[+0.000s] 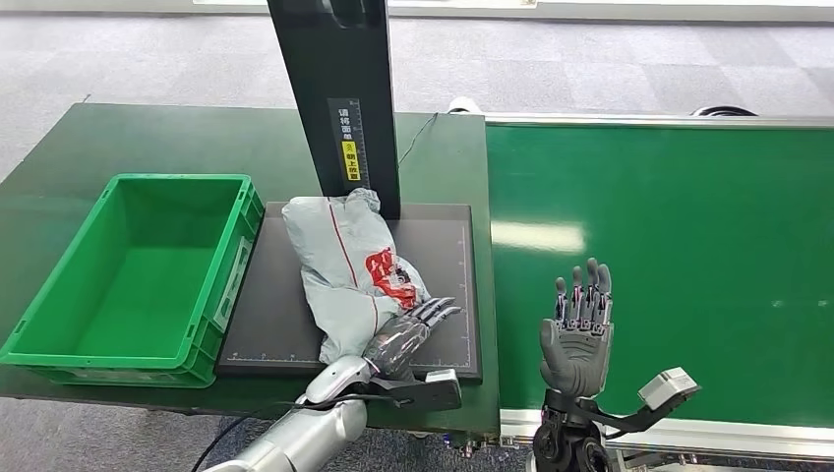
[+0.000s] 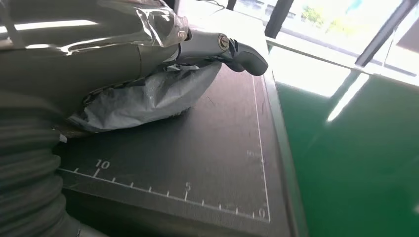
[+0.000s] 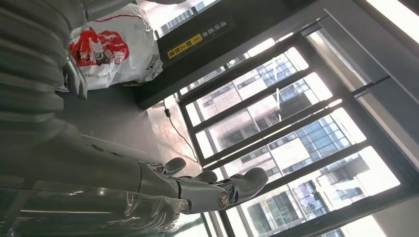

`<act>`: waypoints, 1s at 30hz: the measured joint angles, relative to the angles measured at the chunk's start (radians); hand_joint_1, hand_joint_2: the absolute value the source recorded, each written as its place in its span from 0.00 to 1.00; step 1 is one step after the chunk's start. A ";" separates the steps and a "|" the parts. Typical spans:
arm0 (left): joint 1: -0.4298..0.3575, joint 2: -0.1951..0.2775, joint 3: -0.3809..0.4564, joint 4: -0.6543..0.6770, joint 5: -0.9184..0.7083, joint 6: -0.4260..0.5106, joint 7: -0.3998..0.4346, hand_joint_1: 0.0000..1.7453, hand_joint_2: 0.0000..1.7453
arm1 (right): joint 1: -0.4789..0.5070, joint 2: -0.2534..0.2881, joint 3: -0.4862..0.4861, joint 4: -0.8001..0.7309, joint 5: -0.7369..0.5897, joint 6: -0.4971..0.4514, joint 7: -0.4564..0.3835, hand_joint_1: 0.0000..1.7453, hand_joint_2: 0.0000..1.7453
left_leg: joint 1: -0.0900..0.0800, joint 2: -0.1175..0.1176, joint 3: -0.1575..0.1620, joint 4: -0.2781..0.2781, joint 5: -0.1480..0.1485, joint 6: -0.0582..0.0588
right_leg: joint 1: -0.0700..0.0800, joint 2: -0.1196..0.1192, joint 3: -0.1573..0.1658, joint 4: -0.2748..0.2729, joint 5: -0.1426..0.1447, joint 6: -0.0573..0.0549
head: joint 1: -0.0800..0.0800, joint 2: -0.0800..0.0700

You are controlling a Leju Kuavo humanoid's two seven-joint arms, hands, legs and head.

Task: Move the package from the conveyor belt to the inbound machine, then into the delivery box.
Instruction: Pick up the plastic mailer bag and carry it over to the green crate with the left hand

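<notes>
The package [image 1: 349, 261], a crumpled grey plastic bag with red print, lies on the black weighing plate [image 1: 438, 246] of the inbound machine, at the foot of its dark post [image 1: 339, 98]. My left hand [image 1: 408, 334] rests against the bag's near end with its fingers stretched out flat; in the left wrist view its fingers [image 2: 232, 49] lie over the package [image 2: 143, 96] without closing on it. My right hand [image 1: 578, 329] stands upright and open over the near edge of the green conveyor belt [image 1: 688, 256], holding nothing. The right wrist view shows the package [image 3: 116, 49] beyond that hand [image 3: 197, 187].
The green delivery box [image 1: 138, 275] stands on the table left of the plate, with nothing in it. The machine post rises behind the bag. A cable runs off behind the plate. The plate [image 2: 197, 158] carries a white ruler scale along its edge.
</notes>
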State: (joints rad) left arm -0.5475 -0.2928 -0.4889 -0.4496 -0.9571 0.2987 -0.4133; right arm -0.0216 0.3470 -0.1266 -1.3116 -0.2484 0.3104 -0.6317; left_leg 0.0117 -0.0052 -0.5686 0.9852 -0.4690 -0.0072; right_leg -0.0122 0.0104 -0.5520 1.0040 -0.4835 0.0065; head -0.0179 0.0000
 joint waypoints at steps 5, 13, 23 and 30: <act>0.013 0.027 0.055 -0.128 0.141 -0.001 -0.029 0.00 1.00 | 0.010 -0.001 0.001 0.000 -0.003 -0.014 0.001 0.00 1.00 | 0.001 0.001 -0.005 0.000 0.003 0.000 | 0.001 0.002 -0.004 0.000 0.003 0.000 | 0.001 0.000; 0.042 0.077 0.068 -0.288 0.178 -0.048 -0.011 0.00 1.00 | 0.017 -0.001 0.001 0.000 -0.006 -0.027 0.003 0.00 1.00 | 0.001 0.000 -0.005 0.000 0.003 0.000 | 0.000 0.001 -0.005 0.000 0.003 0.001 | 0.002 0.000; 0.063 0.108 0.066 -0.335 0.150 -0.089 0.037 0.00 1.00 | 0.018 -0.001 -0.001 -0.001 -0.006 -0.030 0.012 0.00 1.00 | 0.001 0.000 -0.006 0.000 0.003 0.000 | 0.001 0.001 -0.005 0.000 0.003 0.001 | 0.001 0.000; 0.076 0.124 0.066 -0.332 0.098 -0.070 0.087 0.00 1.00 | 0.019 -0.001 -0.001 -0.001 -0.005 -0.030 0.014 0.00 1.00 | 0.001 0.000 -0.006 0.000 0.003 0.000 | 0.001 0.001 -0.005 0.000 0.003 0.001 | 0.001 0.000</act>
State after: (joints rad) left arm -0.4715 -0.1684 -0.4228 -0.7815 -0.8593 0.2292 -0.3262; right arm -0.0031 0.3462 -0.1278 -1.3124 -0.2534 0.2808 -0.6174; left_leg 0.0124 -0.0052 -0.5746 0.9851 -0.4661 -0.0076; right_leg -0.0116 0.0119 -0.5572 1.0041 -0.4806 0.0073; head -0.0165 0.0000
